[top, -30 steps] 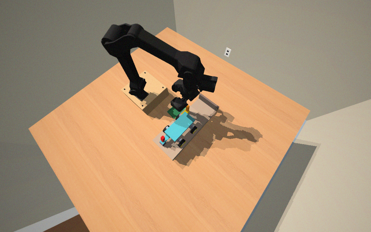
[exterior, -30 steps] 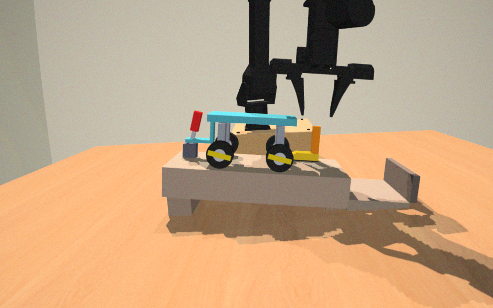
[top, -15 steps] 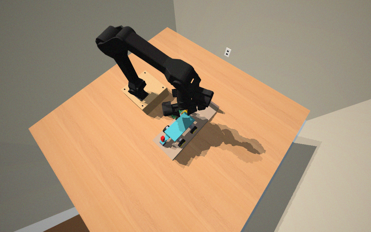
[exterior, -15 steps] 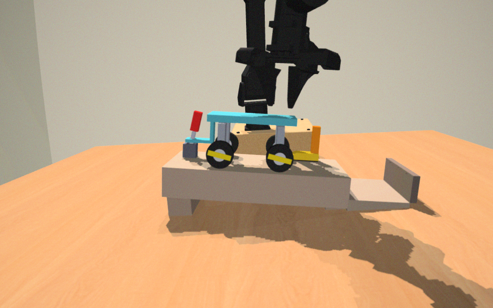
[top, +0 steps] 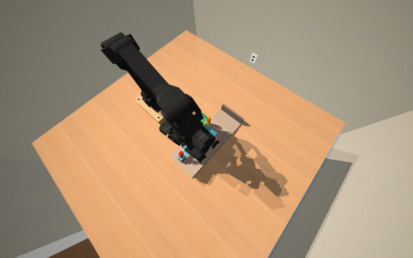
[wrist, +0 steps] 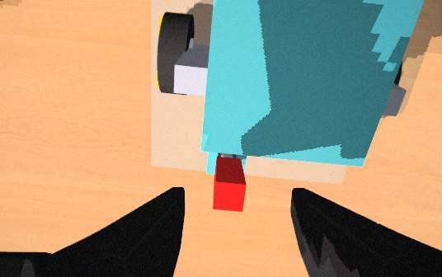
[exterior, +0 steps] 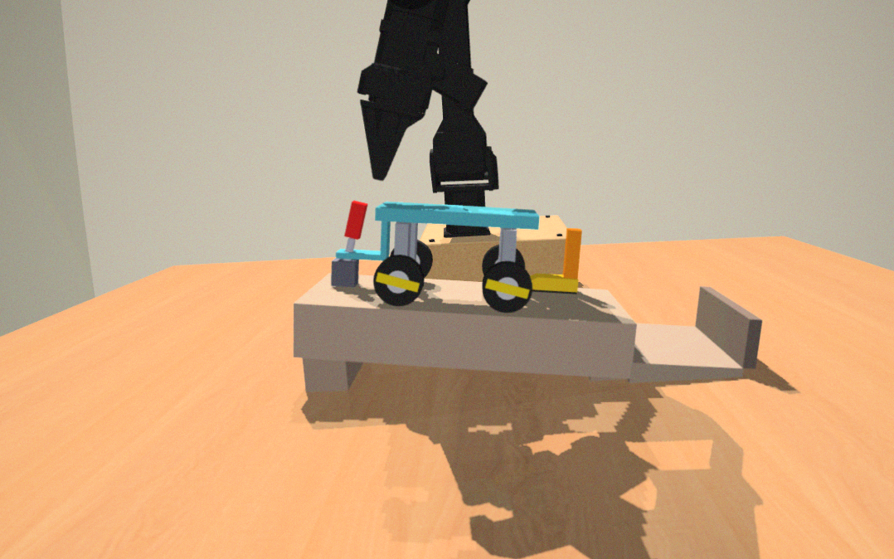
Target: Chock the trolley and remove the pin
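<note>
The cyan-topped trolley (exterior: 458, 214) (wrist: 235, 82) stands on the ramp (exterior: 461, 336). The red-headed stop pin (exterior: 356, 220) (wrist: 229, 195) (top: 181, 154) stands upright with a slight tilt in the small bracket at the trolley's uphill end. The yellow chock (exterior: 556, 284) (top: 208, 120) with its orange handle (exterior: 572, 254) sits on the ramp just downhill of a lower wheel on the far side; the contact is hidden behind the near wheel. My gripper (wrist: 237, 199) (exterior: 379, 177) is open and empty, above the pin's head, which shows between the fingertips in the wrist view. The green tray (top: 204, 117) is mostly hidden behind the arm.
The ramp's low end has an upright end stop (top: 232, 113) (exterior: 726, 326). The arm's wooden base block (exterior: 461, 259) (top: 149, 110) stands behind the ramp. The arm reaches over the trolley and hides most of it in the top view.
</note>
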Available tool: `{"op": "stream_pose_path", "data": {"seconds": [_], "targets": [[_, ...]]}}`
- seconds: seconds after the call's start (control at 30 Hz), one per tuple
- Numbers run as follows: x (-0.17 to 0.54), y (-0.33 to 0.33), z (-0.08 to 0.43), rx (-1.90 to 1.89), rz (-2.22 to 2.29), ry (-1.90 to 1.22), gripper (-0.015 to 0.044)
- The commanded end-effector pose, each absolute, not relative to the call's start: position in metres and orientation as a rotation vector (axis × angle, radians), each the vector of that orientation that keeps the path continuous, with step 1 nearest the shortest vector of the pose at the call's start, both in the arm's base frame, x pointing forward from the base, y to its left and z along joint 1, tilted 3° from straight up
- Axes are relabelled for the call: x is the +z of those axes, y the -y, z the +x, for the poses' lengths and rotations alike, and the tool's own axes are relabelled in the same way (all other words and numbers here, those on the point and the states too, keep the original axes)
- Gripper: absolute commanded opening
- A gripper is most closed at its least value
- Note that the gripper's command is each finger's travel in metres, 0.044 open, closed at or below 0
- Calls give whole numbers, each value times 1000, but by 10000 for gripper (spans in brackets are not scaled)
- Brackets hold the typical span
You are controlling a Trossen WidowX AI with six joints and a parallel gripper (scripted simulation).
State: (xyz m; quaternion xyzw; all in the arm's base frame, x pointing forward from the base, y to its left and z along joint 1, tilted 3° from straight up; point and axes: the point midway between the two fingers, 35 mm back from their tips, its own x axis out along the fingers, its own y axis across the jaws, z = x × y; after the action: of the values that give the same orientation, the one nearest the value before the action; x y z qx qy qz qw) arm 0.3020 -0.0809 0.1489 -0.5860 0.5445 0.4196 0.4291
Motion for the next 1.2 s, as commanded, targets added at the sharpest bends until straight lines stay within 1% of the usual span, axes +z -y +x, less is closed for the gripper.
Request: {"op": "stream_pose_path", "data": {"seconds": [0.0, 1.17], "targets": [[154, 93, 300, 961, -1400, -1402, 190], [124, 102, 302, 961, -1401, -1403, 190]]}}
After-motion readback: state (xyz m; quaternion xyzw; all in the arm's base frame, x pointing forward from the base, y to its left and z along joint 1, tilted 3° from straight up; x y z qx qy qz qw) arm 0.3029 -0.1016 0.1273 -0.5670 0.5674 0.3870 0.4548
